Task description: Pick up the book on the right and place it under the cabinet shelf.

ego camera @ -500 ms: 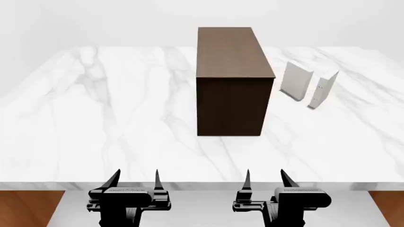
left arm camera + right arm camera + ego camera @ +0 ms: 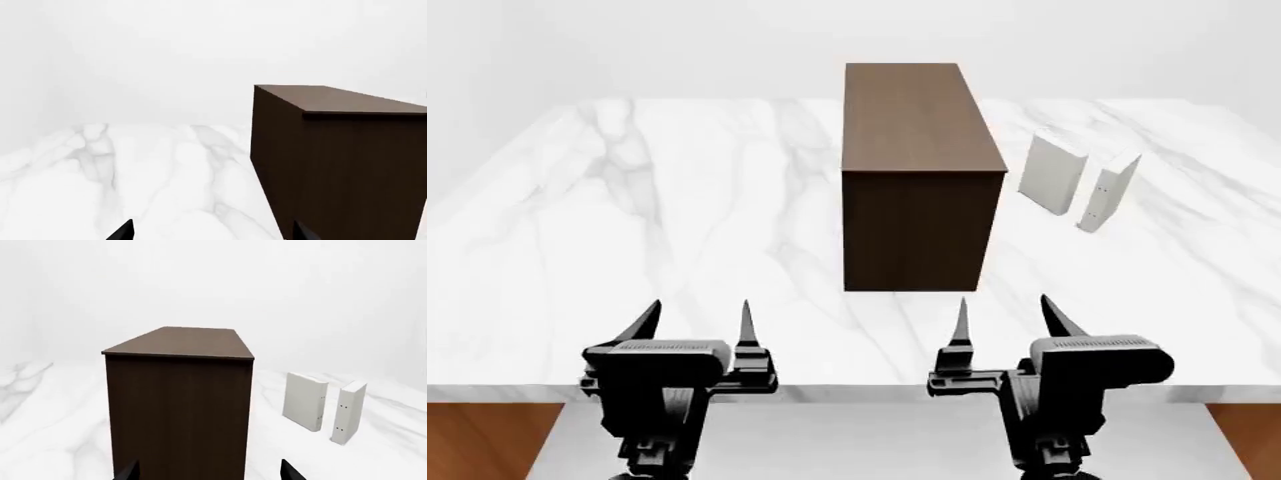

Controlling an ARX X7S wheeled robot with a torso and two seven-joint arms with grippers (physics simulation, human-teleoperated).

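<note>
- Both claws, left claw (image 2: 694, 325) and right claw (image 2: 1004, 318), are hanging wide open, gripping nothing.
- The book (image 2: 1106, 191) is standing at two o'clock, just beside the thicker book (image 2: 1054, 174); a careless reach is risking toppling both, or striking the cabinet shelf (image 2: 914, 175).

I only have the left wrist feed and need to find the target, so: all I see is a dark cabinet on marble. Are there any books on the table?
Observer: Yes, two stand upright beyond the cabinet, on its right: the book and a thicker book.
Operator: Which is farther right?
Observer: The thin white one; the thicker one stands between it and the cabinet.
Operator: Is either gripper holding anything?
Observer: No. The left gripper and right gripper hang at the table's near edge, jaws open and empty.
</note>
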